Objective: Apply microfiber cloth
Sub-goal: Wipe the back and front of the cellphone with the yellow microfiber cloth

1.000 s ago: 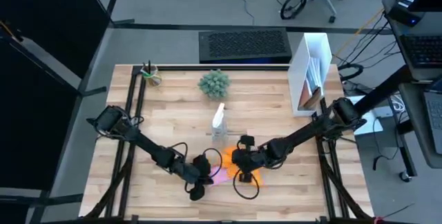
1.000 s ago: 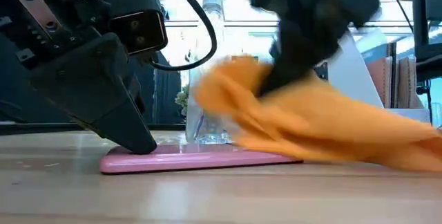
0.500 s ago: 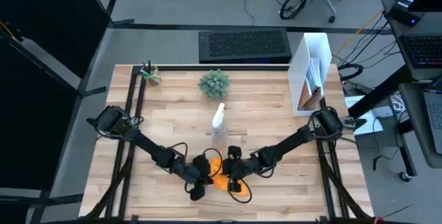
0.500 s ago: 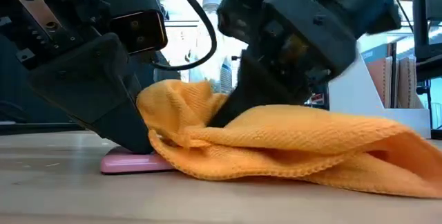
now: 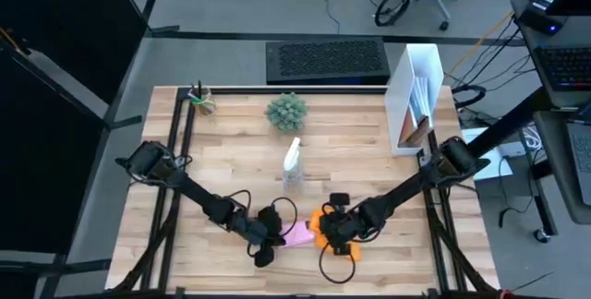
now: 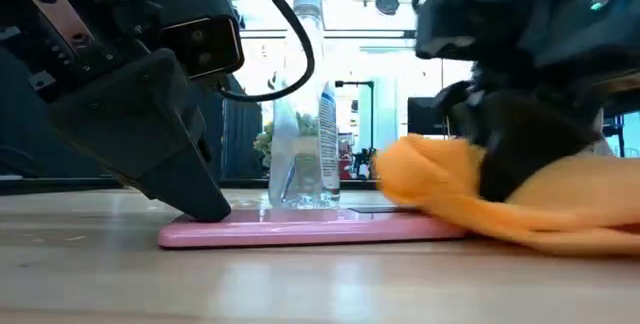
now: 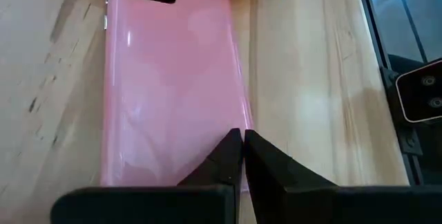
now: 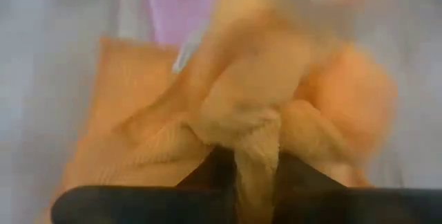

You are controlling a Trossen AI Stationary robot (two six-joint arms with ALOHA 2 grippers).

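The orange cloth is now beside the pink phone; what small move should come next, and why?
Probably the right gripper, shut on the microfiber cloth, should slide it toward the left arm, over the pink phone. The cloth covers only one end, most of the phone is bare, and the shut left gripper pins its other end.

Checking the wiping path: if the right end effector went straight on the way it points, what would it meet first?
Probably the pink phone. The right end effector, shut on the orange cloth, points toward the left arm, and the phone's near end lies just ahead, though depth is unclear.
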